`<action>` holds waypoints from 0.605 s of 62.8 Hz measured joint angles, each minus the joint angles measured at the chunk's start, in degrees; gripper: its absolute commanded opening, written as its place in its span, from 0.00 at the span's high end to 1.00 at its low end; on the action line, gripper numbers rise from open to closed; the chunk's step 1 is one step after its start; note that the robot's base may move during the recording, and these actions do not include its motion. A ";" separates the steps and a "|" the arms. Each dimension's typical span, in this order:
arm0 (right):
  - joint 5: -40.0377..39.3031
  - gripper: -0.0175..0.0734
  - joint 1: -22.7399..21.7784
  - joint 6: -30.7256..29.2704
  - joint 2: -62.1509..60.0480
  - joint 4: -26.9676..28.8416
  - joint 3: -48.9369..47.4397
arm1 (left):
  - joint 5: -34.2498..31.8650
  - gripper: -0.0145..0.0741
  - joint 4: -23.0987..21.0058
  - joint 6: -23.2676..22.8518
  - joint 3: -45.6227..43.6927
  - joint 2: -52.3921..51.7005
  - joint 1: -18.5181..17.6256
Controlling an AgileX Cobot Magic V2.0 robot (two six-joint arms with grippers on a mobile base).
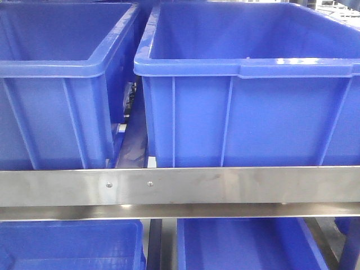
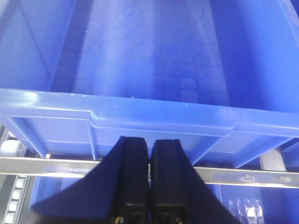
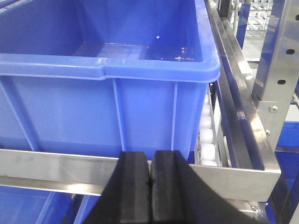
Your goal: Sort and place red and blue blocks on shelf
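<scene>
Both grippers pressed together and empty at the shelf front, no red or blue block in view

The left gripper [image 2: 149,179], black fingers closed on nothing, hangs just before the brushed-steel front rail [image 2: 243,177] of the tiered steel shelf, below the rim of a large blue plastic bin [image 2: 154,119]; the right gripper [image 3: 150,186], likewise closed and empty, sits at the same rail [image 3: 56,164] beside white rollers [image 3: 205,140]. Neither small cube shows in any view, so the step in hand looks like an approach or search; the next move calls for finding a block before any placing
</scene>
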 measured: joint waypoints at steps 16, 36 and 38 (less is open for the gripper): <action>0.00 0.75 0.00 0.00 0.00 -0.38 0.00 | 0.00 0.70 0.00 0.00 0.00 0.00 0.00; -0.27 0.75 0.00 3.90 0.00 -4.83 0.00 | 0.00 0.70 0.00 0.00 0.00 0.00 0.00; -0.27 0.75 0.00 3.99 0.00 -4.95 0.00 | 0.00 0.70 0.00 0.00 0.00 0.00 0.00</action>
